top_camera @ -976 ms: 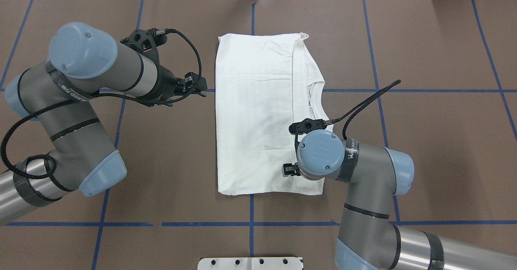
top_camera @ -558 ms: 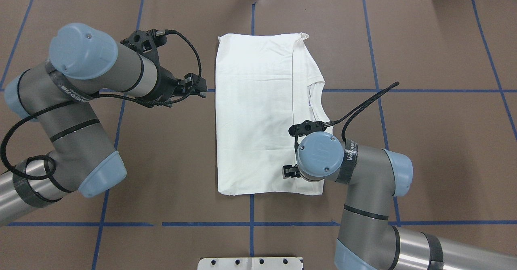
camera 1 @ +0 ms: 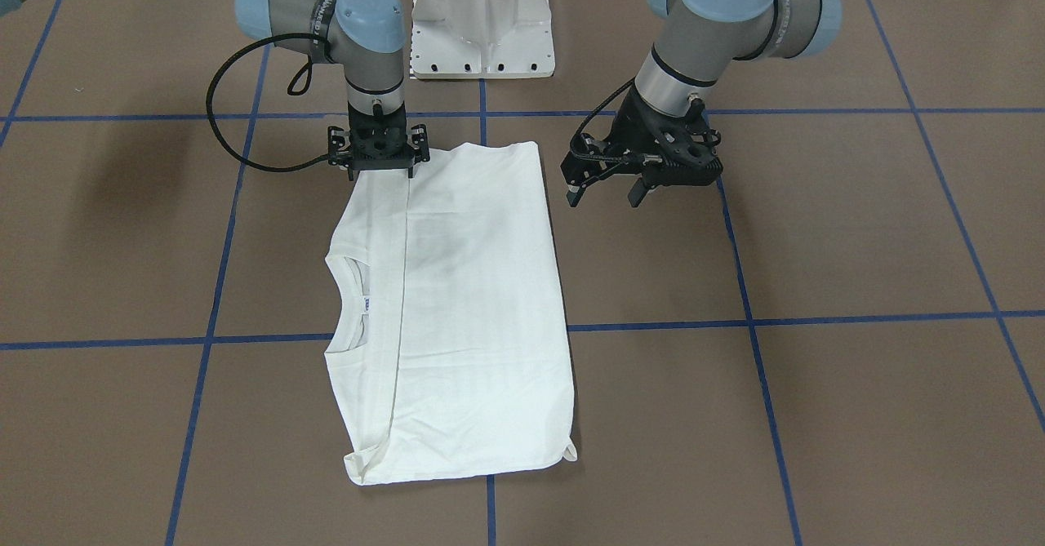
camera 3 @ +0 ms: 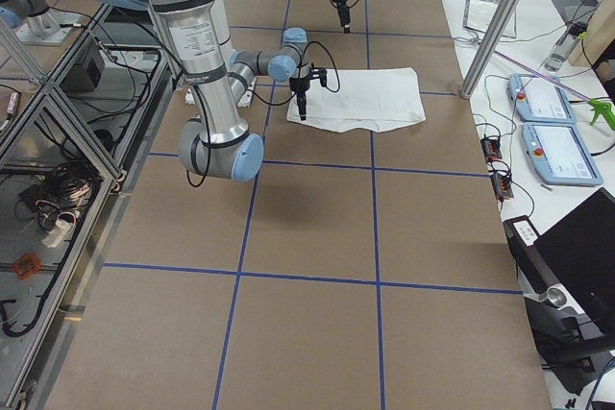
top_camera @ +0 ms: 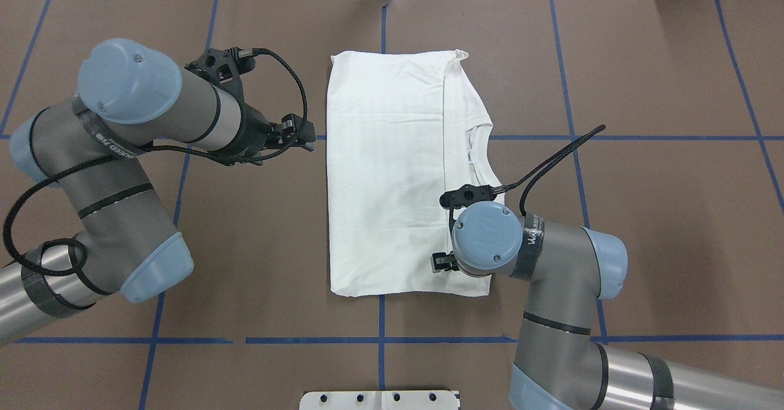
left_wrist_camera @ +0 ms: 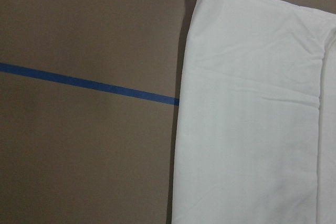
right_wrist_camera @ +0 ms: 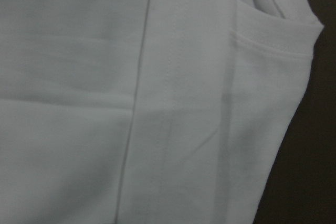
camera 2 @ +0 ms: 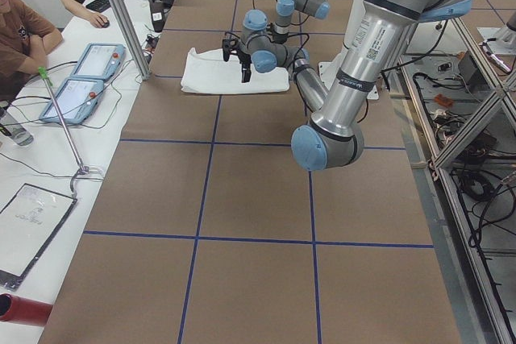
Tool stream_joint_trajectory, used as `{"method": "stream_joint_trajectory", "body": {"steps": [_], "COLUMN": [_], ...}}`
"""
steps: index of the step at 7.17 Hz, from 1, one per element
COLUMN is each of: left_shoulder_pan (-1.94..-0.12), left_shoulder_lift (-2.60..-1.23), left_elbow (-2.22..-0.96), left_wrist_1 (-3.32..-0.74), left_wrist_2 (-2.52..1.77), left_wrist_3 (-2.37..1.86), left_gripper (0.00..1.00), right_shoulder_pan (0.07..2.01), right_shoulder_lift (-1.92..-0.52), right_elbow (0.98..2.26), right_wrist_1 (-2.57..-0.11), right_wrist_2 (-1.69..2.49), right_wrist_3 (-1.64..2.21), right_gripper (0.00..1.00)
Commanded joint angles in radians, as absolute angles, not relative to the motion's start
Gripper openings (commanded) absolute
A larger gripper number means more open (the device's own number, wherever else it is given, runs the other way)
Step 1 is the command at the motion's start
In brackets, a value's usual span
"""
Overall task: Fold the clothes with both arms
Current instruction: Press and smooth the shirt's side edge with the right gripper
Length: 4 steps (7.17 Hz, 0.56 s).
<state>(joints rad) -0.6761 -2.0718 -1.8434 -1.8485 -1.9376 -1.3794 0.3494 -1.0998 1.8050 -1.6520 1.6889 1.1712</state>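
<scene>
One fold, at least, is complete. The white T-shirt [top_camera: 386, 171] lies flat on the brown table [top_camera: 643, 214] as a long rectangle running far to near. No sleeve hangs loose. An upper layer covers most of the shirt, and its straight edge runs far to near just left of the ribbed collar [top_camera: 474, 152]. The collar shows at the shirt's right edge, about midway along.

Judgement: the task is partly done. The rectangle is long and would need one or more cross folds, far end toward near end, before it is compact. No such fold has begun; every edge rests on the table.

The right gripper [camera 1: 380, 172] points straight down at the shirt's near right corner, close over or at the cloth; contact cannot be confirmed. Its jaws appear parted in the front view, with no cloth lifted between them.

The left gripper [camera 1: 604, 195] hangs above bare table just left of the shirt's left edge, about midway along. It is clear of the fabric, with jaws spread wide and nothing held.

Both tools flank the garment, one on each side.
</scene>
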Motion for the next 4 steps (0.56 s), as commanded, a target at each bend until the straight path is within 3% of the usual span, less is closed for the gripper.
{"method": "stream_joint_trajectory", "body": {"steps": [1, 4], "left_shoulder_pan": [-0.666, -0.654], "left_shoulder_lift": [-2.074, -2.079], "left_elbow": [-1.839, -1.838], "left_wrist_1": [-1.848, -1.848], "left_wrist_2": [-1.936, -1.933], "left_wrist_3": [-1.381, -1.381], "left_gripper": [1.0, 1.0], "right_shoulder_pan": [0.353, 0.371], "right_shoulder_lift": [-1.115, -1.153], "right_elbow": [1.807, 1.822], "right_wrist_1": [-1.652, -1.651], "right_wrist_2": [1.689, 1.689], "right_wrist_3": [1.164, 1.147], "right_gripper": [1.0, 1.0]}}
